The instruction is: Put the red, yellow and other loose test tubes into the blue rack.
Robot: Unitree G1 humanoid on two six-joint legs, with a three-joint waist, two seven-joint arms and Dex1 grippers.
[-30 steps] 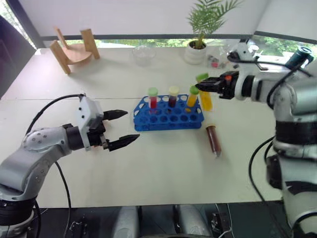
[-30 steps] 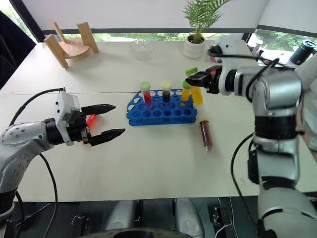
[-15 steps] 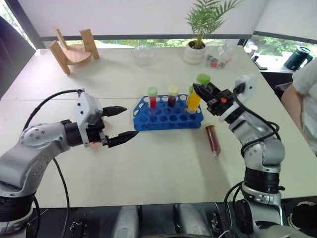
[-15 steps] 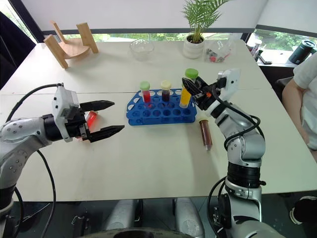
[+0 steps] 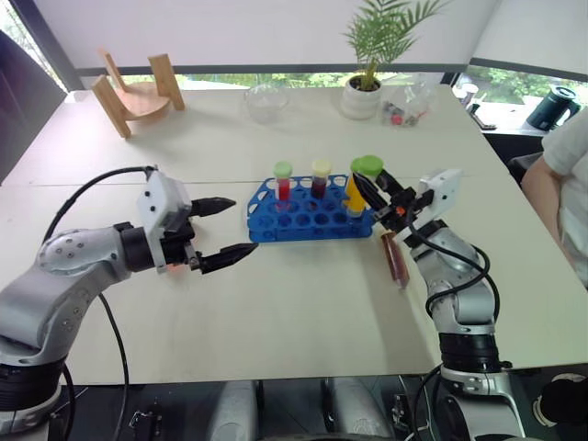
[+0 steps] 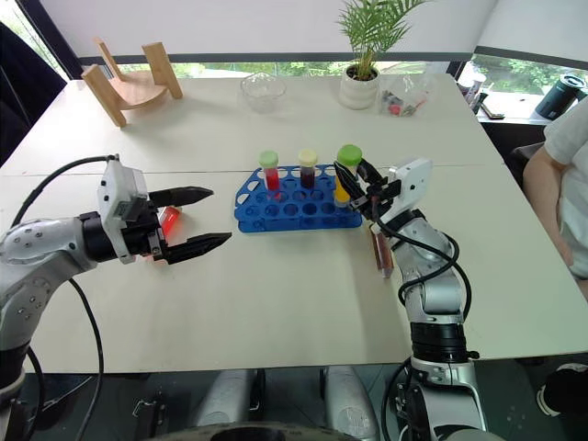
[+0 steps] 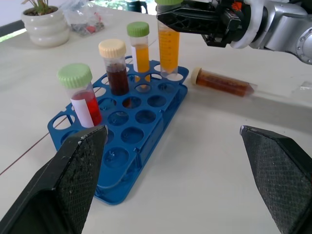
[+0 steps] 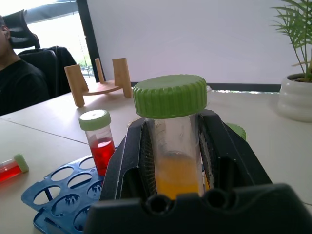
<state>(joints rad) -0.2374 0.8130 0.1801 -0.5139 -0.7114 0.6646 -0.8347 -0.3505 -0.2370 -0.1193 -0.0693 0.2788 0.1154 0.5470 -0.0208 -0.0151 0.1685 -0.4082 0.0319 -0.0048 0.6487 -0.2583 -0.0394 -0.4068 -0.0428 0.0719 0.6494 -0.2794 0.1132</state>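
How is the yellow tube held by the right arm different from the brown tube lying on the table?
The yellow tube stands upright over the blue rack, clamped in the right end effector; the brown tube lies flat on the table, beside the rack, untouched. The yellow tube has a green cap; the brown tube's cap is cream. The yellow tube's liquid is orange-yellow; the brown tube's is dark brown. Both are capped clear tubes.

I see the rack (image 5: 312, 211) mid-surface with three capped tubes standing in its far row, and a fourth tube (image 5: 360, 186) held upright over its right end. Another tube (image 5: 396, 259) lies just right of the rack, one more (image 6: 169, 220) well to its left. Behind, the wooden stand (image 5: 136, 90) sits far left, the potted plant (image 5: 366, 89) just right of centre.
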